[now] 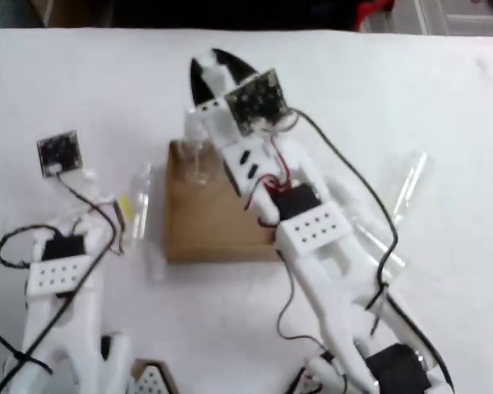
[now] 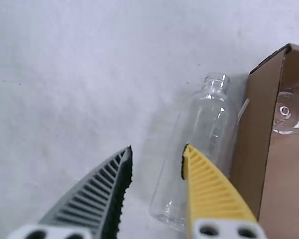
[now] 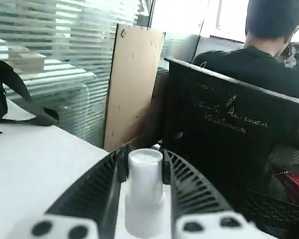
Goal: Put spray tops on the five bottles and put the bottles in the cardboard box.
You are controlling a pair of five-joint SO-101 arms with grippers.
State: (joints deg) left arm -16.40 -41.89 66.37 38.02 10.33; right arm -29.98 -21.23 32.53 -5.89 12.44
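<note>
My right gripper (image 1: 214, 64) is raised beyond the far side of the cardboard box (image 1: 205, 226), shut on a white spray top (image 3: 144, 184) held between its black fingers. A clear bottle (image 1: 199, 160) stands at the box's far left corner, just below that gripper. Another clear bottle (image 2: 199, 149), with no top, lies on the table against the box's (image 2: 259, 144) left side. My left gripper (image 2: 157, 149) hovers open over that lying bottle, with the grey finger on one side and the yellow finger (image 2: 209, 189) on the other. In the high view the left gripper (image 1: 131, 209) sits beside the lying bottle (image 1: 141, 197).
More clear bottles (image 1: 407, 185) lie on the white table right of the box, partly under the right arm (image 1: 329, 271). A clear round bottle end (image 2: 287, 112) shows inside the box. A person sits in a black chair (image 3: 224, 129) beyond the table.
</note>
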